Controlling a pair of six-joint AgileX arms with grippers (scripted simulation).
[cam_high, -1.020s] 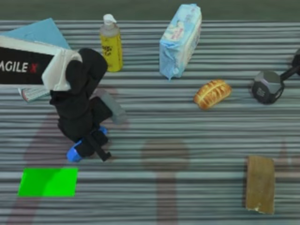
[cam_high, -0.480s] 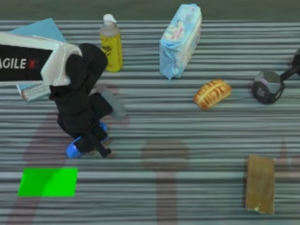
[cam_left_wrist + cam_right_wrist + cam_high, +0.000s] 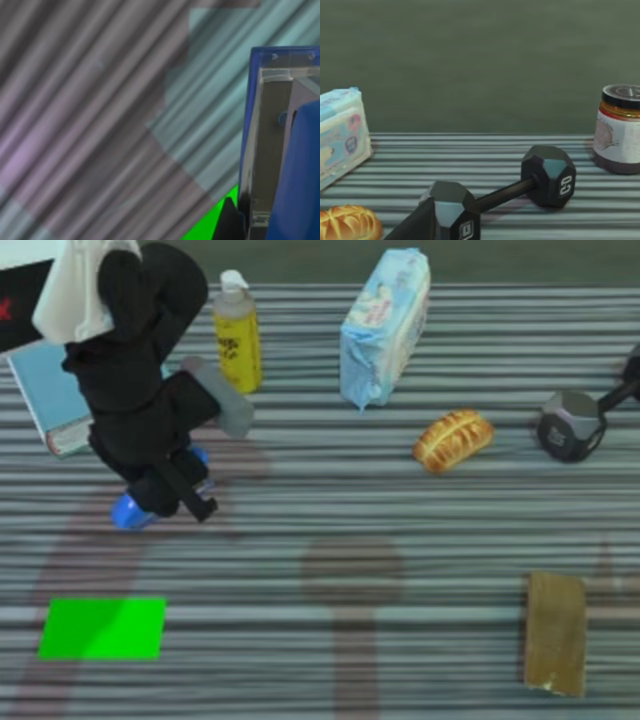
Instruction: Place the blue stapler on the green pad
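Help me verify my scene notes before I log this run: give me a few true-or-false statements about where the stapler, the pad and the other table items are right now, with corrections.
1. The blue stapler lies on the green pad. False: it is held in the left gripper, apart from the pad.
2. The green pad is near the table's front left corner in the top view. True.
3. The bread loaf lies between the tissue pack and the dumbbell. True.
4. The yellow bottle has tipped over. False: it stands upright.
5. The wooden block touches the pad. False: it lies far to the right.
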